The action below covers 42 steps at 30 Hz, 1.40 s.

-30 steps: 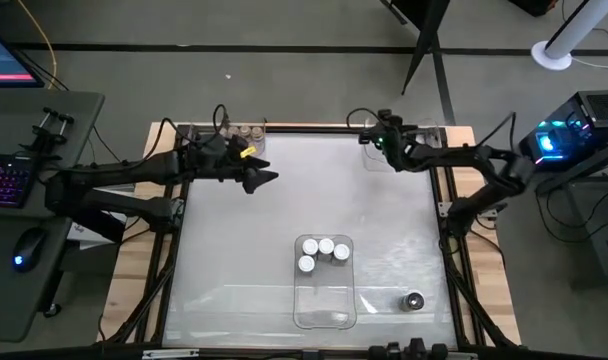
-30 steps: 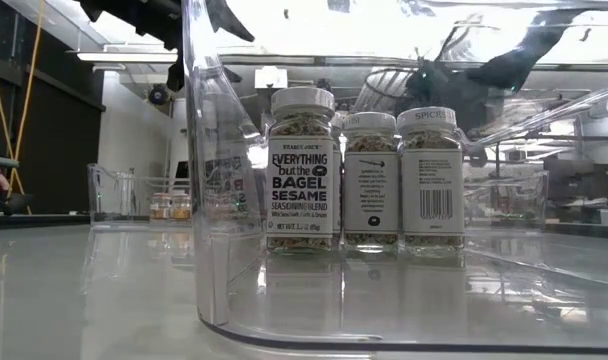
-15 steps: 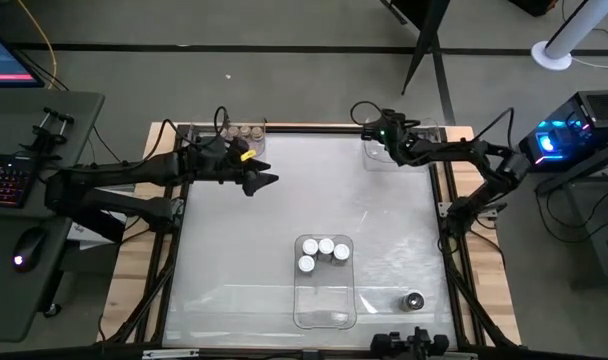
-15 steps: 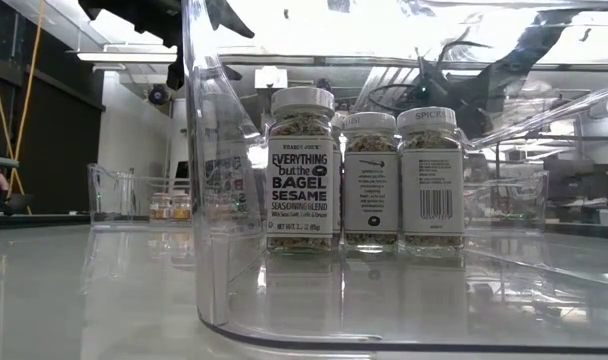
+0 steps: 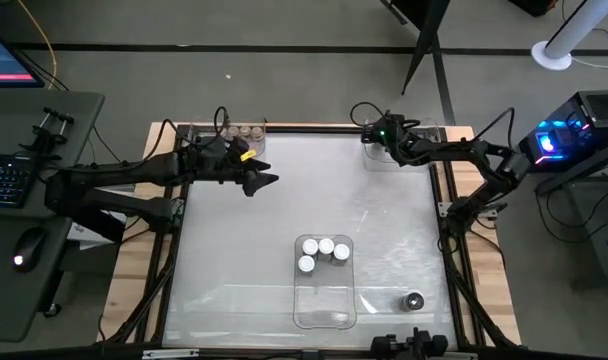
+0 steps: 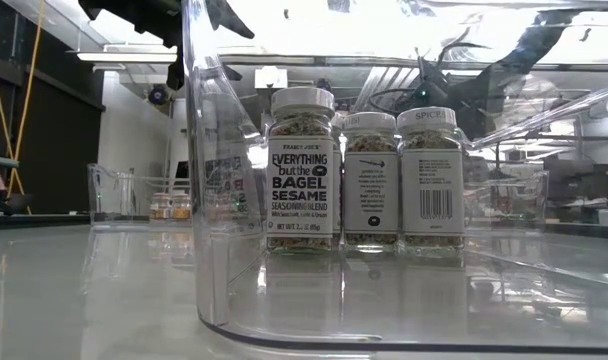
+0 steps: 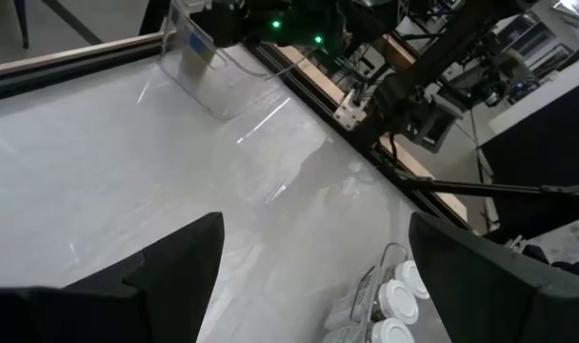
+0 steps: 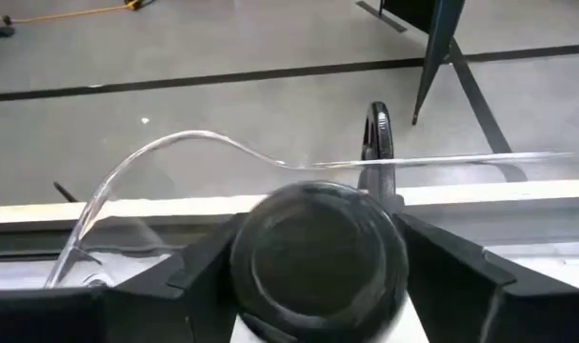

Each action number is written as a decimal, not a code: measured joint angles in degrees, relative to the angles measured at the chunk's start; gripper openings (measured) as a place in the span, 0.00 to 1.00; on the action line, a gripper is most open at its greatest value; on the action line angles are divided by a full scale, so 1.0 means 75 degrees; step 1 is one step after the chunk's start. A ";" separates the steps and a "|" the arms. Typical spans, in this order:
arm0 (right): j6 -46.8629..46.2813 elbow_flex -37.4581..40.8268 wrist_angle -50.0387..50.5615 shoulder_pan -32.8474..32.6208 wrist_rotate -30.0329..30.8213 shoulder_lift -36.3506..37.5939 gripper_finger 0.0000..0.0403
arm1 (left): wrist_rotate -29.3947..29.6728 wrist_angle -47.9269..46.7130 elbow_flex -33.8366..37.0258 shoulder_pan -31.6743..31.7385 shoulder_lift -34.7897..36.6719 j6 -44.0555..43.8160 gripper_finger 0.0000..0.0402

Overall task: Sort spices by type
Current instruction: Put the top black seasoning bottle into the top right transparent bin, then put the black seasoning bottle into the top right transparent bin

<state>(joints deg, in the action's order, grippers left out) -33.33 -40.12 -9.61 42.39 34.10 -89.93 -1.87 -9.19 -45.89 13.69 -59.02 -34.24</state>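
Right claw (image 5: 372, 136) hovering at clear bin far beyond and right of middle tray (image 5: 325, 303), dark-capped jar (image 8: 318, 252) sitting inside claw; cannot tell whether gripping or loose. Left claw (image 5: 264, 180) waiting wide, beyond and left of middle tray. Four white-capped jars (image 5: 322, 252) standing in middle tray; one dark jar (image 5: 413, 301) sitting on tabletop (image 5: 234, 240) just right of it.

Handling: jars looking light, rigid, smooth-sided, likely slippery, tipping easily. Pinching across the cap or just under it, upright, looking safest.
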 joint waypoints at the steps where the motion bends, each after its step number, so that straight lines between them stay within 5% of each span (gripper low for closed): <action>1: -0.0028 0.0000 -0.0002 0.0000 -0.0038 0.0000 0.62 | 0.0000 0.0000 0.0000 0.0000 0.0000 0.0038 0.80; 12: 0.0135 0.0000 0.0065 0.0009 -0.0439 0.0233 0.63 | -0.0001 -0.0003 0.0000 0.0000 0.0000 0.0053 0.80; 26: 0.0677 0.0000 0.1326 -0.0108 -0.0706 0.2385 0.63 | 0.0000 -0.0068 -0.0003 0.0003 0.0000 0.0419 0.80; 29: 0.0683 0.0000 0.1825 -0.0226 -0.1912 0.3312 0.63 | -0.0001 -0.0067 -0.0003 0.0003 0.0000 0.0466 0.80; 36: -0.0594 -0.0003 0.3607 -0.1230 -0.6309 0.5650 0.63 | 0.0186 -0.0058 -0.0003 0.0075 0.0000 0.0463 0.80; 42: -0.3406 -0.0003 0.5413 -0.3752 -0.6982 0.6905 0.63 | 0.0102 -0.0058 -0.0003 0.0298 -0.0001 0.0860 0.80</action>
<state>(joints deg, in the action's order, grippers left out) -58.88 -40.14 30.98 14.25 -18.26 -38.14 -1.11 -9.63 -45.91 15.93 -59.03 -27.79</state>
